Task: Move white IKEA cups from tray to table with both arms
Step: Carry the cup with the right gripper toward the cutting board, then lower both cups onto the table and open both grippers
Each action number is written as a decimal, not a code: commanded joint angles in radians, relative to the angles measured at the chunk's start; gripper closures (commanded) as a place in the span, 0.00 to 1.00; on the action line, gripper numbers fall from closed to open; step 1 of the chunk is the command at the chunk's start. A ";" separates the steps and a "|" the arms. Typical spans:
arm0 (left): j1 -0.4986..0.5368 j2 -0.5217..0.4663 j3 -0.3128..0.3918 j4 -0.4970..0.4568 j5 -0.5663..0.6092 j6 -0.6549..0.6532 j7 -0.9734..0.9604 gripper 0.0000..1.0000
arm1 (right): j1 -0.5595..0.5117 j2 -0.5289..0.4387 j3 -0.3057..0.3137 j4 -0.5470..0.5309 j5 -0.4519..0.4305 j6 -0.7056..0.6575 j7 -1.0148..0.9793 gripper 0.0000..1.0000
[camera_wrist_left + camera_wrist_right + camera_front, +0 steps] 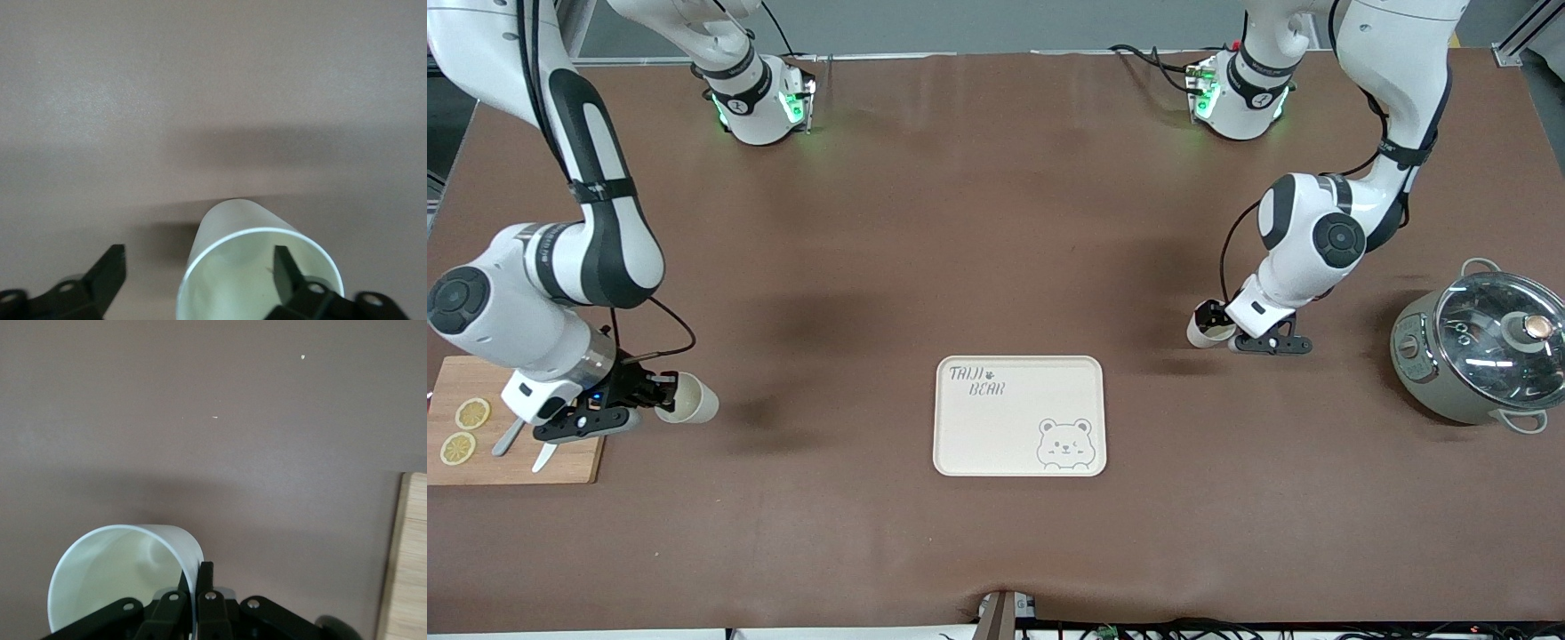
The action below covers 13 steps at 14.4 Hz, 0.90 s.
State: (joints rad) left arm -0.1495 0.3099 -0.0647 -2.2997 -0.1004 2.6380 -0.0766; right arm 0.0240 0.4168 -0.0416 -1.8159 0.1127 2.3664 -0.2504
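One white cup [687, 400] is tilted, and my right gripper [665, 391] is shut on its rim, well above the table beside the wooden board. In the right wrist view the fingers [207, 577] pinch the cup wall [113, 567]. The other white cup [1208, 332] is tilted at my left gripper [1215, 316], low over the table between the tray and the cooker pot. In the left wrist view the left gripper [198, 259] is open. One finger [285, 270] is inside the cup [233, 227] and the other finger [107, 273] is outside, apart from it.
A cream tray with a bear print [996, 427] lies mid-table, nearer to the front camera. A grey-green cooker pot with a glass lid [1476, 351] stands at the left arm's end. A wooden board [525, 449] with lemon slices [471, 413] lies at the right arm's end and also shows in the right wrist view [408, 560].
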 commanded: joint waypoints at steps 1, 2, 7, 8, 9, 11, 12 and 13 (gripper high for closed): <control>0.001 -0.032 -0.004 -0.003 -0.007 -0.024 0.006 0.00 | -0.015 0.011 0.017 -0.052 0.042 0.095 -0.023 1.00; 0.001 -0.040 -0.004 -0.001 -0.007 -0.047 0.006 0.00 | -0.015 0.025 0.017 -0.056 0.059 0.111 -0.023 1.00; 0.007 -0.103 0.000 0.035 -0.007 -0.157 0.003 0.00 | -0.009 0.077 0.026 -0.057 0.073 0.183 -0.023 1.00; 0.007 -0.106 0.003 0.073 -0.005 -0.206 0.001 0.00 | -0.009 0.089 0.026 -0.057 0.073 0.203 -0.023 1.00; 0.007 -0.106 0.003 0.127 -0.004 -0.270 -0.002 0.00 | -0.007 0.095 0.026 -0.057 0.073 0.209 -0.023 1.00; 0.024 -0.100 0.008 0.266 0.025 -0.427 -0.008 0.00 | -0.004 0.108 0.028 -0.057 0.073 0.227 -0.023 1.00; 0.045 -0.097 0.006 0.335 0.037 -0.500 -0.008 0.00 | -0.004 0.115 0.028 -0.057 0.073 0.238 -0.023 1.00; 0.050 -0.097 0.006 0.389 0.045 -0.559 -0.008 0.00 | -0.004 0.122 0.028 -0.057 0.073 0.243 -0.023 1.00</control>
State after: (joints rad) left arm -0.1269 0.2026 -0.0573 -2.0379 -0.0884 2.2080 -0.0785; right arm 0.0245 0.5344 -0.0215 -1.8643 0.1555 2.5865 -0.2506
